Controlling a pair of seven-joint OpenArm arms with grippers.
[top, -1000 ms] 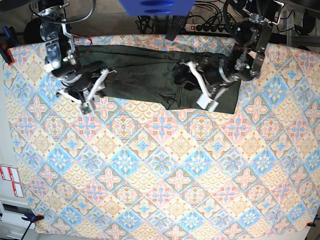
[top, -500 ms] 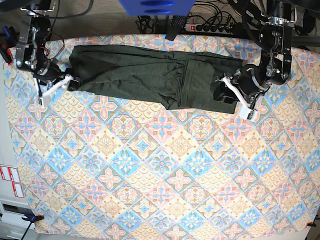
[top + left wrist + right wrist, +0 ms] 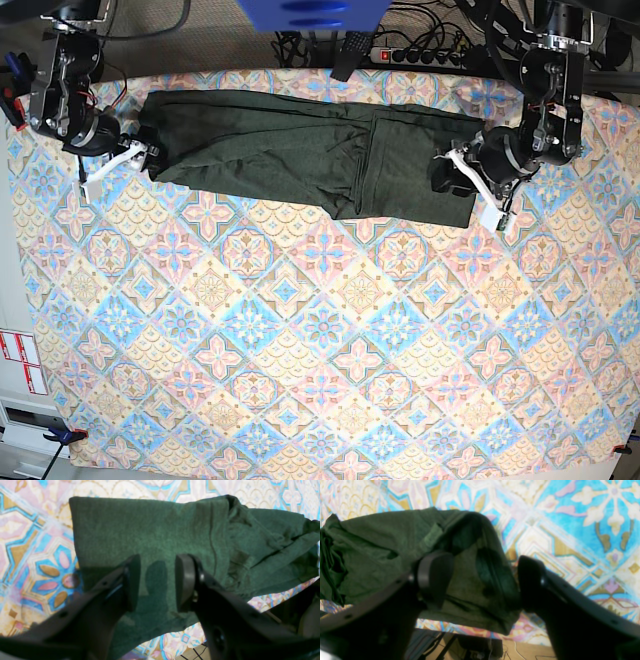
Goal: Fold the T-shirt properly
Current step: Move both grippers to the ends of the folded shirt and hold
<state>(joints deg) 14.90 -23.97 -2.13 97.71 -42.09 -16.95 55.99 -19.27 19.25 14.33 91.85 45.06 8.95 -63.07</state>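
1. The right gripper (image 3: 480, 585) stands spread wide, its jaws straddling one end of the T-shirt (image 3: 300, 150) without pinching it. The left gripper (image 3: 156, 582) is half spread over the other end, with cloth visible between the jaws and nothing clamped.
2. Judgement: close each claw on an outer edge only, gathering all layers, then bring the ends together evenly.
3. The T-shirt lies across the upper part of the base view on the patterned tablecloth (image 3: 320, 350), a long dark olive band, wide and smooth at its right end.
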